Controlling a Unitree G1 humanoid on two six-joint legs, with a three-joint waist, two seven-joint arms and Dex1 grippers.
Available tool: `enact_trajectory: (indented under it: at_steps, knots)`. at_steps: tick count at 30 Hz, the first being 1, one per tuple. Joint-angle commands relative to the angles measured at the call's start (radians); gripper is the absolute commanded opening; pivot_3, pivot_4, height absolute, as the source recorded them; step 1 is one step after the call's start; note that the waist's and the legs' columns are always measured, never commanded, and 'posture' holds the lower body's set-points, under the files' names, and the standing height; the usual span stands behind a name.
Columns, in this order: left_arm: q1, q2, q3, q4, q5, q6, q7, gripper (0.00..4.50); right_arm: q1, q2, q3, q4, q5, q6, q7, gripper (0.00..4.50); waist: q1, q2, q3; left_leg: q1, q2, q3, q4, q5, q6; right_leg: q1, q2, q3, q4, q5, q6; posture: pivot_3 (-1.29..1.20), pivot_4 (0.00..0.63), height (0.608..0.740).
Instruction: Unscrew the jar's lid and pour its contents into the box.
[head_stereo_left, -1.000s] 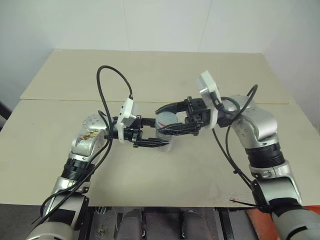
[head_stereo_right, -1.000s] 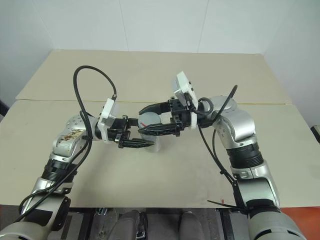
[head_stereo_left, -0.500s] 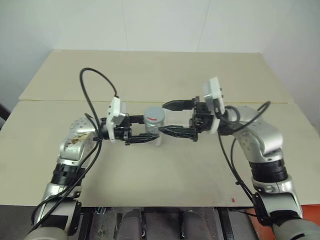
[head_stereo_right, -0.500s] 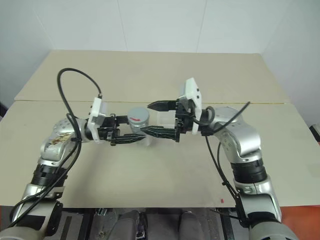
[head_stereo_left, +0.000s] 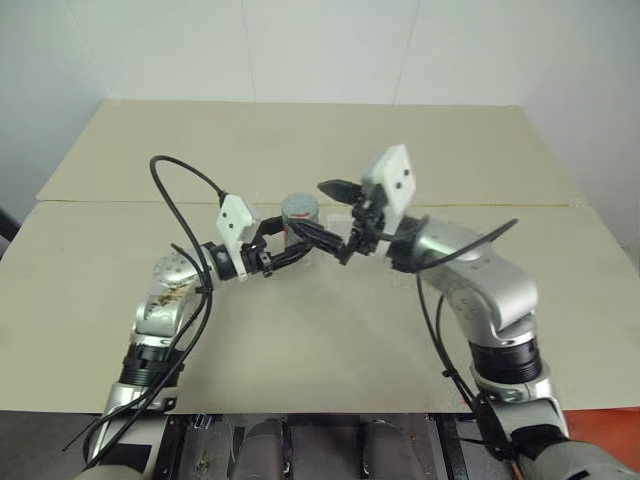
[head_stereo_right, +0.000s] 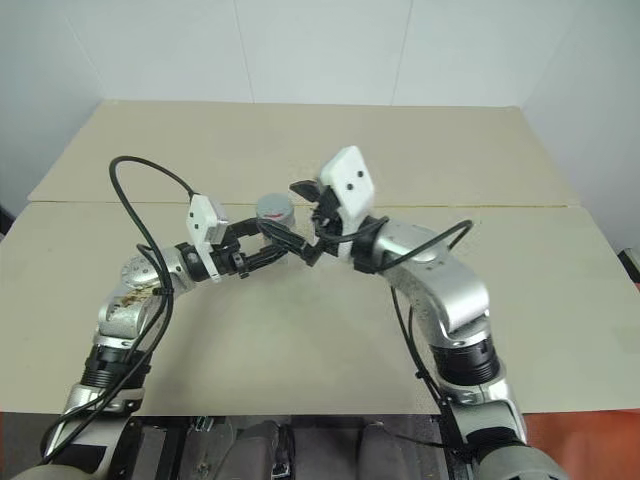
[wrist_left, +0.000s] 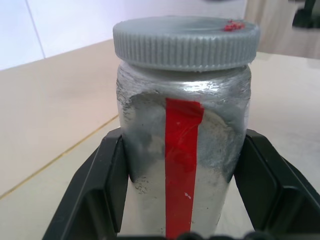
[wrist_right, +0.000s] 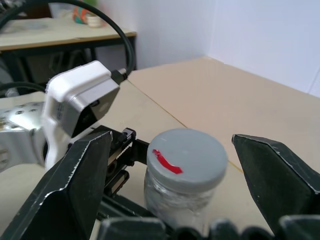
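Now the left tool (head_stereo_left: 300, 244) is clamped on the jar (wrist_left: 182, 165), one black finger (wrist_left: 95, 195) pressed against each side of the glass body below the cap, and it holds the jar upright above the table (head_stereo_left: 330, 330), near the seam where the two tabletop boards meet. Down the front of the jar runs a red stripe on a pale, smeared label. The lid (wrist_left: 186, 41) sits screwed on top, a grey ribbed cap with a small red mark (wrist_right: 165, 162) on its flat face. The right tool (head_stereo_left: 330, 215) comes in from the opposite side with its fingers spread wide apart; in the right wrist view one finger (wrist_right: 75, 185) stands on each side of the lid, both clear of it, so it grips nothing. Seen from the head, the two tools meet over the middle of the table, the jar between them, and black cables loop up from each wrist.
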Motion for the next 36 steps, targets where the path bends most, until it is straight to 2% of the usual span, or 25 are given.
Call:
enact_trajectory:
  at_steps: [1,6,16,21,22,26,29,32,34,36]
  knots:
    - [-0.026,-0.013,-0.009,-0.042,-0.001,-0.014,0.018,2.7,-0.048,0.02,0.011,0.01,-0.05,-0.004,-0.052,4.48,0.0,0.0,0.0,0.0,0.0,0.0,0.0,0.0,0.0,0.0,0.0,0.0,0.0,0.0,0.0,0.0,0.15,0.74]
    - [-0.031,-0.015,-0.015,-0.043,-0.002,-0.02,0.019,2.7,-0.07,0.043,0.006,0.064,-0.1,-0.016,-0.101,4.48,0.0,0.0,0.0,0.0,0.0,0.0,0.0,0.0,0.0,0.0,0.0,0.0,0.0,0.0,0.0,0.0,0.15,0.74]
    - [-0.019,-0.002,-0.02,-0.064,-0.012,-0.011,0.009,2.7,-0.079,0.071,-0.001,0.082,-0.121,-0.023,-0.097,4.48,-0.001,0.0,0.0,0.0,0.0,0.0,-0.001,0.0,0.0,0.0,0.0,0.0,0.0,0.0,0.0,0.0,0.15,0.74]
    - [-0.016,0.004,-0.022,-0.069,-0.015,-0.01,0.003,2.7,-0.078,0.072,-0.002,0.08,-0.125,-0.023,-0.084,2.92,-0.001,0.0,0.0,0.0,0.0,0.0,-0.001,0.0,0.0,0.0,0.0,0.0,0.0,0.0,0.0,0.0,0.15,0.74]
    - [-0.014,0.005,-0.022,-0.071,-0.016,-0.009,0.001,2.7,-0.078,0.072,-0.003,0.081,-0.125,-0.024,-0.08,2.8,-0.001,0.0,0.0,0.0,0.0,0.0,-0.001,0.0,0.0,0.0,0.0,0.0,0.0,0.0,0.0,0.0,0.15,0.74]
    - [-0.007,0.014,-0.025,-0.078,-0.021,-0.002,-0.01,2.7,-0.079,0.07,-0.006,0.08,-0.125,-0.027,-0.073,2.8,-0.002,0.0,0.0,0.0,0.0,0.0,-0.001,0.0,0.0,0.0,0.0,0.0,0.0,0.0,0.0,0.0,0.15,0.74]
    - [0.007,0.033,-0.023,-0.088,-0.058,0.003,-0.07,2.7,-0.075,0.037,-0.02,0.081,-0.087,-0.044,0.005,2.8,-0.002,0.0,0.0,0.0,0.0,0.0,-0.001,0.0,0.0,0.0,0.0,0.0,0.0,0.0,0.0,0.0,0.15,0.74]
    - [0.014,0.061,-0.022,-0.092,-0.103,0.006,-0.152,2.7,-0.055,-0.037,-0.044,0.075,0.03,-0.08,0.222,2.8,0.0,0.0,0.0,0.0,0.0,0.0,-0.001,0.0,0.0,0.0,0.0,0.0,0.0,0.0,0.0,0.0,0.15,0.74]
    - [0.017,0.084,-0.022,-0.096,-0.145,0.004,-0.236,2.7,-0.04,-0.11,-0.042,0.091,0.114,-0.1,0.418,2.8,0.001,0.0,0.0,0.0,0.0,0.0,-0.001,-0.001,0.002,0.001,0.0,0.0,-0.002,0.0,0.0,0.0,0.15,0.74]
    - [0.015,0.098,-0.022,-0.096,-0.169,0.003,-0.289,2.7,-0.041,-0.153,-0.032,0.116,0.154,-0.118,0.534,2.8,0.0,0.0,0.0,0.0,0.0,0.0,-0.001,-0.002,0.003,0.002,0.0,-0.001,-0.004,0.0,0.0,0.0,0.15,0.74]
